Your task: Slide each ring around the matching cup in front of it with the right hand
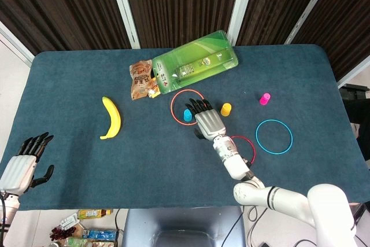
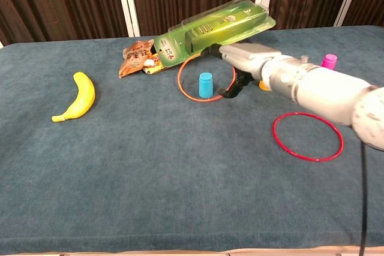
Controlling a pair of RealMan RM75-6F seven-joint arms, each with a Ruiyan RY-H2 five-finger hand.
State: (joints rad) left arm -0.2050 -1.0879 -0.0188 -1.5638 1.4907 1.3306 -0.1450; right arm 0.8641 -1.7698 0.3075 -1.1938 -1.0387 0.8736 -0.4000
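The orange ring (image 2: 207, 78) was tilted around the blue cup (image 2: 206, 84), the right hand (image 1: 207, 122) moving empty, fingers apart, at its rim, while the left hand (image 1: 23, 163) hung open, well apart.

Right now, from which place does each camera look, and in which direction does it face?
Head view: high above the near edge, looking steeply down on the table; shows the left hand and right hand.
Chest view: low at the near edge, looking across toward the curtains; shows only the right hand.
Shared: orange ring around the blue cup, banana.
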